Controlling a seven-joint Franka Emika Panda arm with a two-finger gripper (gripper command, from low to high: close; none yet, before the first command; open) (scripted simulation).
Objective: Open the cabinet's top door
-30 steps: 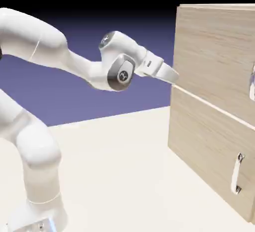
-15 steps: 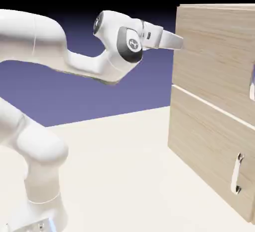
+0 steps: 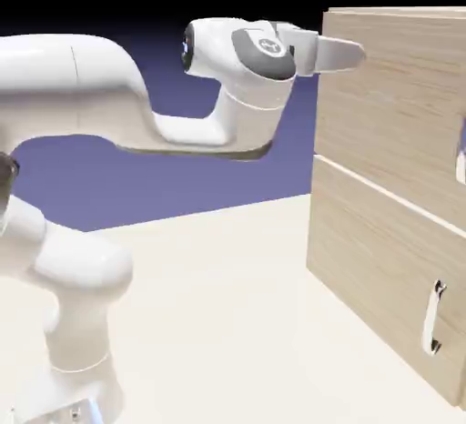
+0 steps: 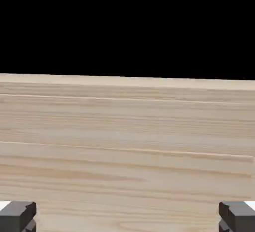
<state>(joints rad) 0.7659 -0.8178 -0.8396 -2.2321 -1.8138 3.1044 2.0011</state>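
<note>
Both fingertips (image 4: pixel 19 215) spread wide — only hand view shows it.

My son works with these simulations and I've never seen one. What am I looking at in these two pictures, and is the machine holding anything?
Both pictures are computer-rendered. The exterior view, from a fixed camera beside the robot, shows a white jointed robot arm reaching right toward a large boxy light-wood cabinet standing on a pale table. The arm's two-finger gripper is level with the top of the upper flat wood door panel, far from that door's silver handle at the picture's right edge. The lower panel has a vertical silver handle. The hand view looks along the gripper: wood grain fills its lower part, with black above, and the grey fingers stand wide apart at the bottom corners, holding nothing.
</note>
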